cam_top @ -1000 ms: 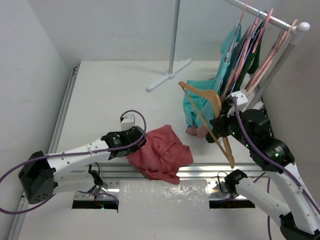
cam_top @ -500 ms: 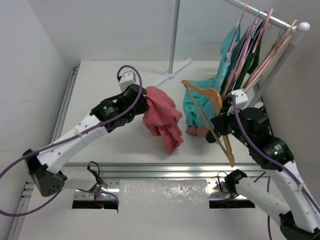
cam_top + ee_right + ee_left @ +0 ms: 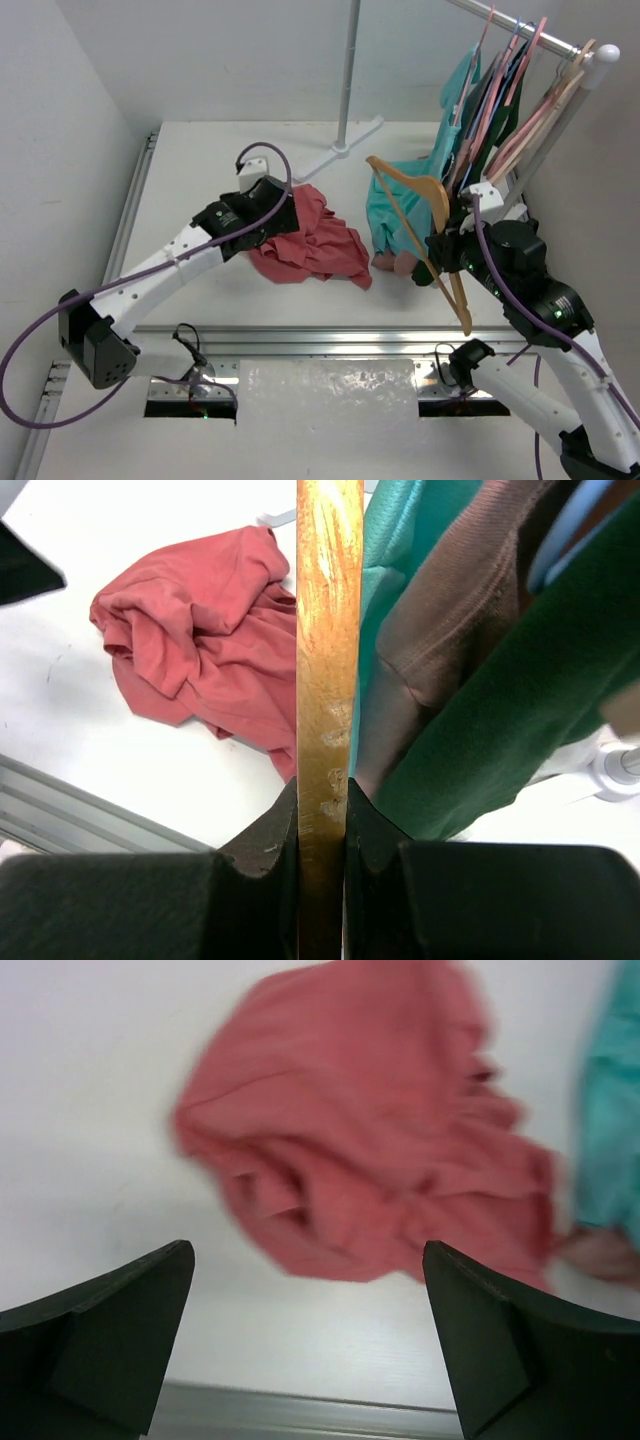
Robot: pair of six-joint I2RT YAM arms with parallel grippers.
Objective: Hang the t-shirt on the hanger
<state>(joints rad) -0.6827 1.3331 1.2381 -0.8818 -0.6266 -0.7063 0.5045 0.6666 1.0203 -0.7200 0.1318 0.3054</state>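
The coral-red t-shirt (image 3: pixel 312 248) lies crumpled on the white table, also seen in the left wrist view (image 3: pixel 370 1140) and the right wrist view (image 3: pixel 200 630). My left gripper (image 3: pixel 283 207) hangs just over its left part, open wide with nothing between its fingers (image 3: pixel 100 1320). The wooden hanger (image 3: pixel 420 230) is held up on the right; its bar (image 3: pixel 328 680) runs straight between the jaws of my right gripper (image 3: pixel 322 810), which is shut on it. The hanger sits to the right of the t-shirt, apart from it.
A clothes rack (image 3: pixel 530 35) at the back right carries a teal shirt (image 3: pixel 400 210), a dark green garment (image 3: pixel 520 680) and pink hangers (image 3: pixel 495 110). Its white pole and foot (image 3: pixel 345 130) stand behind the t-shirt. An aluminium rail (image 3: pixel 300 343) runs along the near edge.
My left gripper lifted the t-shirt from near the front rail, carried it back toward mid-table, then opened; the t-shirt dropped onto the table in a heap. The right arm with the hanger barely moved.
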